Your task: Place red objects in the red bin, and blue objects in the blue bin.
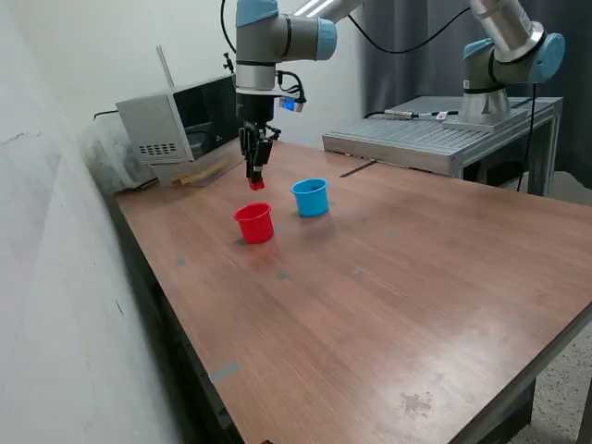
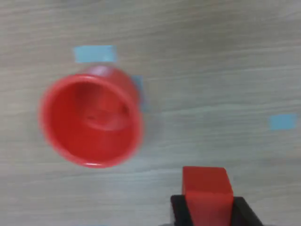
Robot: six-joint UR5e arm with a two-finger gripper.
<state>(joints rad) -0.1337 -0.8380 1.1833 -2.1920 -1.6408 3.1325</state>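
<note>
The red cup (image 1: 253,223) stands on the wooden table with the light-blue cup (image 1: 311,197) just to the exterior view's right of it. My gripper (image 1: 255,176) hangs above the red cup and a little behind it, shut on a small red cube (image 1: 256,183). In the wrist view the red cube (image 2: 207,190) sits between the dark fingers, and the red cup (image 2: 91,120) is seen from above, off to one side. Something red seems to lie inside the cup, but it is blurred. No blue cubes are in view.
A grey box-like appliance (image 1: 176,120) stands at the back of the table (image 1: 398,296). A metal bench (image 1: 435,139) with a second arm (image 1: 504,55) is at the exterior view's back right. Blue tape marks (image 2: 94,53) are on the table by the red cup.
</note>
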